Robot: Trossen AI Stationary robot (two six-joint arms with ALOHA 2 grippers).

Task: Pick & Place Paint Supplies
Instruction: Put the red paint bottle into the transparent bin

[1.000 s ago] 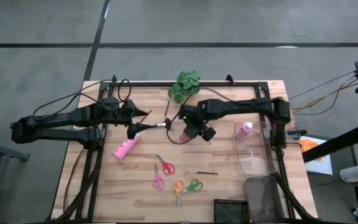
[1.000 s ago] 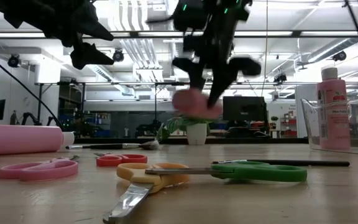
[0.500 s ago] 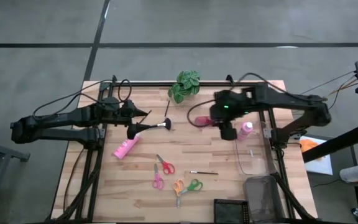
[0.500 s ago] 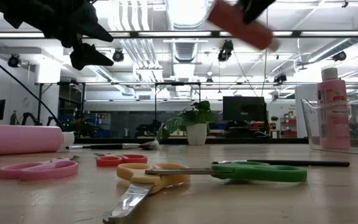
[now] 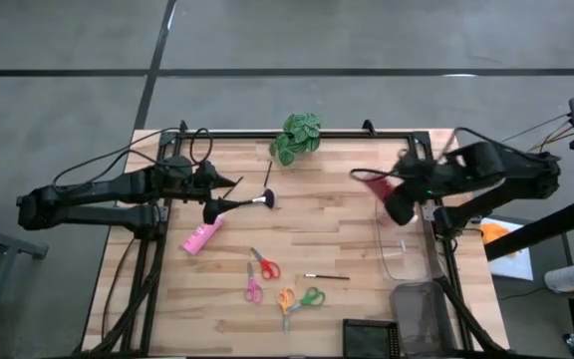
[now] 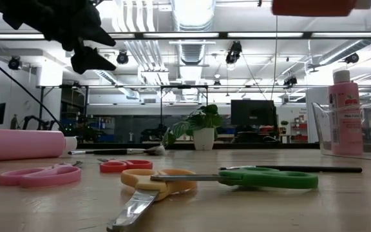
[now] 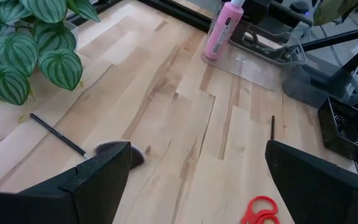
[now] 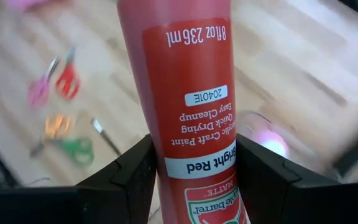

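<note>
High view: the right tool [image 5: 399, 196] holds the red bottle [image 5: 371, 180] tight, up in the air at 3 o'clock over the desk [image 5: 337, 239]. A pink bottle [image 5: 201, 237] lies at 9 o'clock. The left tool [image 5: 229, 194] hangs wide, holding nothing, by the fan brush [image 5: 264, 199].

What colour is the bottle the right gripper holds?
Red, with a white label; the right wrist view shows the red paint bottle best.

red bottle [image 8: 194, 118] label: "8 fl oz 236 ml", "Bright Red", "20401E"
</note>
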